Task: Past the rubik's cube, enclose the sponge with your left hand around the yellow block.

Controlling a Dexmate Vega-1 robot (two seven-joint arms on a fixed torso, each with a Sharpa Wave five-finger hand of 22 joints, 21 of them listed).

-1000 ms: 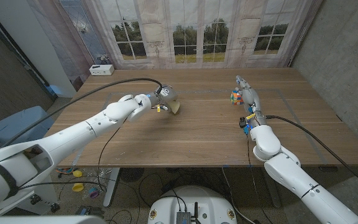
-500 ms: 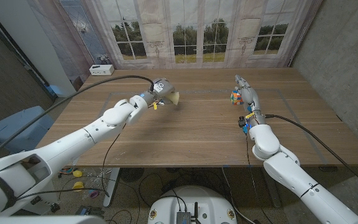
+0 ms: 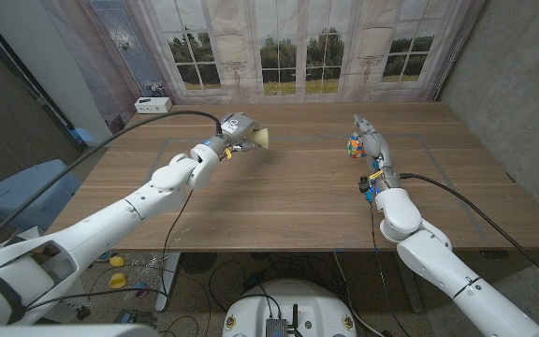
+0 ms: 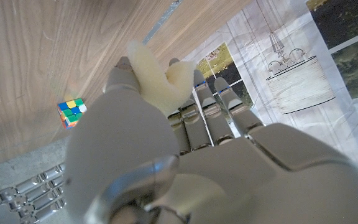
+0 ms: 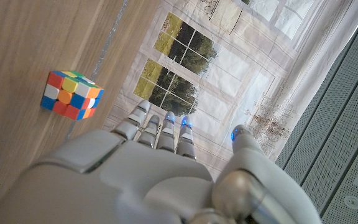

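Observation:
My left hand [image 3: 233,130] is raised over the table's far left-middle and grips a pale yellow sponge [image 3: 259,139], which sticks out of its fingers toward the middle. The left wrist view shows the sponge [image 4: 156,70] pinched between the fingers of my left hand [image 4: 166,155], with the rubik's cube [image 4: 71,112] farther off on the wood. The rubik's cube [image 3: 355,145] sits at the far right-middle of the table [image 3: 288,201]. My right hand [image 3: 370,138] stands just beside it, fingers stretched out and holding nothing. In the right wrist view the cube [image 5: 71,94] lies beyond my right hand [image 5: 160,168].
A small white box [image 3: 152,105] sits at the table's far left corner. Curtained windows [image 3: 298,51] stand behind the far edge. A black cable [image 3: 148,136] runs along my left arm, and another trails from my right arm.
My left hand has lifted the sponge higher above the table, with little sideways movement. My right hand and the cube have stayed put.

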